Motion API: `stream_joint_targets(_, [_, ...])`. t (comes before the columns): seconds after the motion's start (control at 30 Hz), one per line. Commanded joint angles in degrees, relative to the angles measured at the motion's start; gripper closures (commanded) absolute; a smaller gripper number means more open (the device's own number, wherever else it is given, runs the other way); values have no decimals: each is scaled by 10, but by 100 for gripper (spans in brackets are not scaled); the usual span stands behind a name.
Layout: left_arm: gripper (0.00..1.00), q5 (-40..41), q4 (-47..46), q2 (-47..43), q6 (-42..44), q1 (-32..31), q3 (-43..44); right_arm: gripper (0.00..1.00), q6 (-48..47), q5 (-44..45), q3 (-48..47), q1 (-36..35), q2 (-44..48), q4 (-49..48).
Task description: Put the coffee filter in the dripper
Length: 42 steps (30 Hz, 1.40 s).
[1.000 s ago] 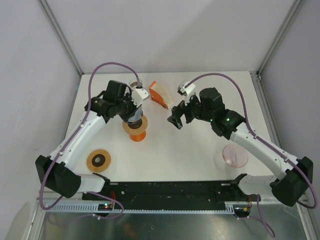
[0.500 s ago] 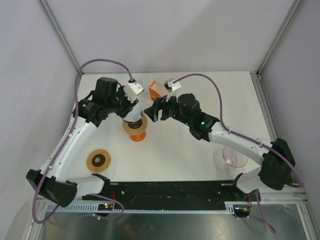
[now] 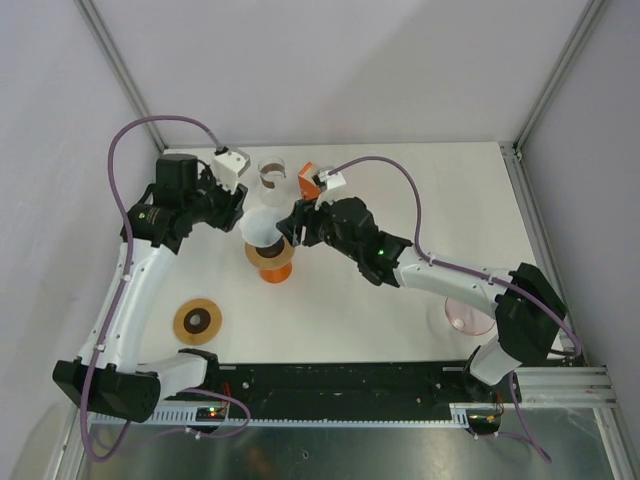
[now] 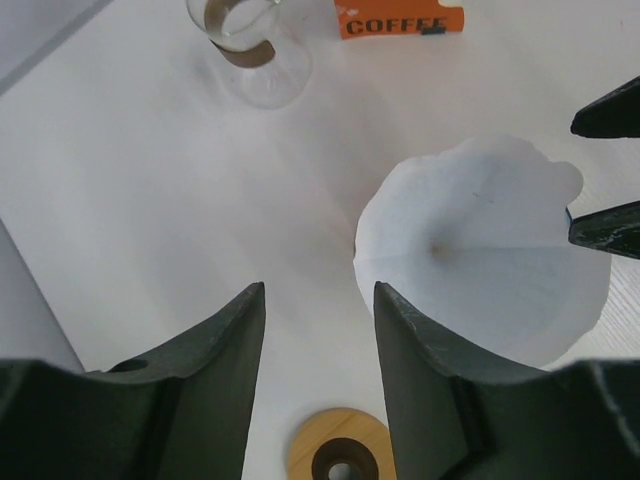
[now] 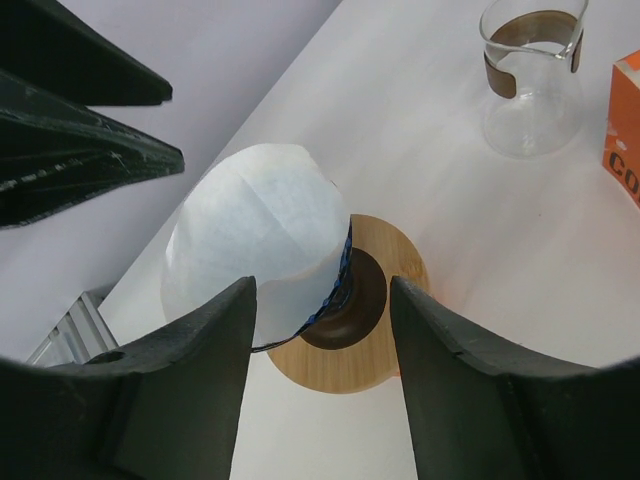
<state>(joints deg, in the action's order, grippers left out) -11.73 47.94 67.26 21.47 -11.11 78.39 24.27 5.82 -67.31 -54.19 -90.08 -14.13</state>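
Observation:
The white paper coffee filter [image 3: 261,228] rests tilted on the dripper [image 3: 271,262], an orange stand with a wooden ring. In the right wrist view the filter [image 5: 255,238] leans over the left side of the ring [image 5: 385,345], and part of the dark opening shows beside it. My left gripper [image 3: 240,204] is open and empty, just left of the filter and apart from it; its wrist view shows the filter [image 4: 485,270] to the right of its open fingers. My right gripper [image 3: 293,225] is open, right beside the filter, with its jaws at its right edge.
A glass carafe [image 3: 271,173] and an orange coffee box [image 3: 308,184] stand behind the dripper. A wooden disc with a dark centre [image 3: 198,320] lies at the front left. A pink dish [image 3: 470,312] lies at the front right.
My left gripper has let go of the filter and drawn back to the left. My right arm has swung left across the table up to the dripper.

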Motion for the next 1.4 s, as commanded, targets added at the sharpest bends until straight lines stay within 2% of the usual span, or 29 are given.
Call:
stream_joint_targets(0.0, [49,-30,-22,-15,-18,11,-30,41,12,17,-30,-4,-16,-27])
stream_joint_targets(0.53, [51,-54,-35,-17,-8,15,-66,43,5,17,-32,5,-17,0])
stream_joint_targets(0.97, [50,-43,-35,-27,-3,16,-40,39,-63,82,-49,-3,57,11])
stream_joint_targets(1.2, [51,-34,-35,-30,-1,16,-47,29,-73,92,-76,-31,18,28])
stream_joint_targets(1.37, [54,-28,-35,-42,3,18,-49,32,-67,94,-89,-34,-15,37])
